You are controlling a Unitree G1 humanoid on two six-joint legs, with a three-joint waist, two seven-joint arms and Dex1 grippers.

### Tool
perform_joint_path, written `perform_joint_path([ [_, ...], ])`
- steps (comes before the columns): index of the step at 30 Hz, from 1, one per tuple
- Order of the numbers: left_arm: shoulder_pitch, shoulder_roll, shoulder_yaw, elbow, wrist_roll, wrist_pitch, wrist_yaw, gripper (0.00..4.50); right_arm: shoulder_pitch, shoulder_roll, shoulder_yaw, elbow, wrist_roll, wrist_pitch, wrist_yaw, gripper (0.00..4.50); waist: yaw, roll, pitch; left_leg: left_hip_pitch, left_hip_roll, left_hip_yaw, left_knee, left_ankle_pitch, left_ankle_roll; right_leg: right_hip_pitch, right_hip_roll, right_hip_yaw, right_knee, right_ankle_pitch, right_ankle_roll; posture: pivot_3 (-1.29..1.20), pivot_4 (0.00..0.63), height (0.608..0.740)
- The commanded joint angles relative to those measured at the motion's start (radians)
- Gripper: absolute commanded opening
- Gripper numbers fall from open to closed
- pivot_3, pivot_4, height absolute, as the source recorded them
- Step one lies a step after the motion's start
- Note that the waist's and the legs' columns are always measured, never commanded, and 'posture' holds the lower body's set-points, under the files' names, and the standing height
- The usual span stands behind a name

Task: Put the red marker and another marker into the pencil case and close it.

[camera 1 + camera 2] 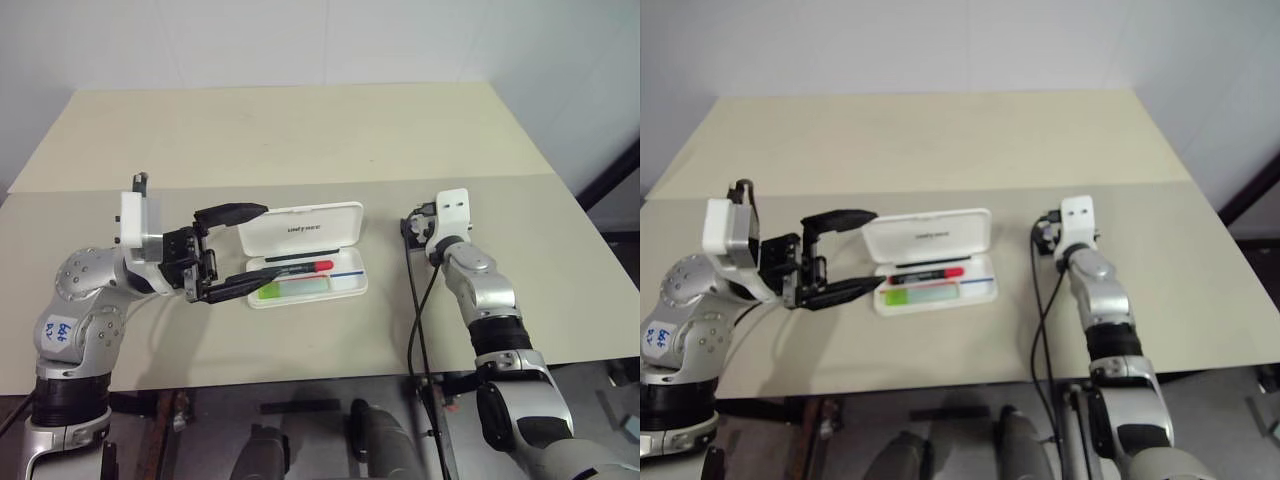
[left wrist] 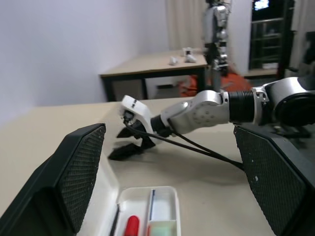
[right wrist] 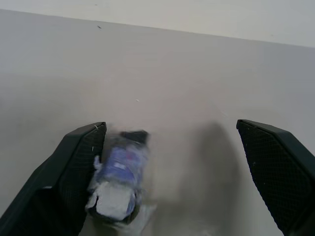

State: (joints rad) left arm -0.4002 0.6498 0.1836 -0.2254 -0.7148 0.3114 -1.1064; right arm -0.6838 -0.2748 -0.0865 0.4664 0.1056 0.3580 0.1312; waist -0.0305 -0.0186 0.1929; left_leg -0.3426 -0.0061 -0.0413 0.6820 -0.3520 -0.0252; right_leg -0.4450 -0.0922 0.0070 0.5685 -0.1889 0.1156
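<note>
Both markers sit in the open pencil case point(image 1: 306, 258), so the left hand point(image 1: 232, 250), spread wide, hovers ready to shut it.

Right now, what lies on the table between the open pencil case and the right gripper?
Nothing: in the left eye view, bare table separates the pencil case from the right gripper.

Beige table point(image 1: 300, 130), broad and pale, seam running across the middle. Lying near the front: open white pencil case point(image 1: 305, 252), lid raised toward the far side. Off to the right, just before the seam, a small blurred blue-and-white taped part at the right gripper.
</note>
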Motion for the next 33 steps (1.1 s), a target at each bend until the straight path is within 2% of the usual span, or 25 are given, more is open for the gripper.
perform_joint_path([
  [1, -0.07, 0.037, -0.035, -0.003, 0.018, 0.067, 0.022, 4.45, 0.049, 0.011, 0.002, -0.113, 0.014, 0.054, 0.019, 4.5, 0.0, 0.0, 0.0, 0.0, 0.0, 0.0, 0.0, 0.0, 0.0, 0.0, 0.0, 0.0, 0.0, 0.0, 0.0, 0.0, 0.15, 0.74],
  [8, -0.188, 0.061, -0.104, 0.062, 0.08, 0.137, 0.024, 4.45, 0.104, 0.075, 0.021, -0.215, 0.019, 0.157, 0.013, 4.5, -0.009, 0.0, 0.0, 0.002, 0.001, 0.0, -0.001, 0.0, 0.0, 0.0, 0.002, 0.001, 0.001, 0.0, -0.001, 0.0, 0.15, 0.74],
  [16, -0.224, 0.035, -0.093, 0.094, 0.071, 0.137, 0.019, 4.45, 0.108, 0.126, 0.022, -0.226, 0.007, 0.229, -0.008, 4.5, -0.024, 0.0, 0.0, 0.004, 0.004, -0.001, -0.002, 0.0, 0.0, 0.0, 0.006, 0.002, 0.003, -0.002, -0.003, 0.0, 0.15, 0.74],
  [19, -0.223, 0.032, -0.088, 0.096, 0.069, 0.132, 0.015, 4.5, 0.098, 0.139, 0.014, -0.199, 0.002, 0.266, -0.038, 3.86, -0.025, -0.001, 0.0, 0.005, 0.004, -0.001, -0.003, 0.0, 0.0, 0.0, 0.007, 0.004, 0.005, -0.002, -0.004, 0.0, 0.15, 0.74],
  [29, -0.187, 0.032, -0.036, 0.087, 0.062, 0.103, 0.02, 4.5, 0.052, 0.114, -0.009, -0.193, 0.004, 0.246, -0.04, 0.44, -0.023, -0.003, -0.002, 0.007, 0.004, -0.001, -0.002, 0.0, 0.0, 0.001, 0.007, 0.005, 0.007, -0.002, -0.004, 0.0, 0.15, 0.74],
  [33, -0.151, 0.039, -0.003, 0.07, 0.061, 0.101, 0.031, 4.5, 0.019, 0.061, -0.029, -0.223, 0.023, 0.206, 0.01, 0.37, -0.018, -0.002, -0.001, 0.006, 0.004, -0.001, -0.001, 0.0, -0.001, 0.001, 0.007, 0.005, 0.007, -0.002, -0.004, 0.0, 0.15, 0.74],
])
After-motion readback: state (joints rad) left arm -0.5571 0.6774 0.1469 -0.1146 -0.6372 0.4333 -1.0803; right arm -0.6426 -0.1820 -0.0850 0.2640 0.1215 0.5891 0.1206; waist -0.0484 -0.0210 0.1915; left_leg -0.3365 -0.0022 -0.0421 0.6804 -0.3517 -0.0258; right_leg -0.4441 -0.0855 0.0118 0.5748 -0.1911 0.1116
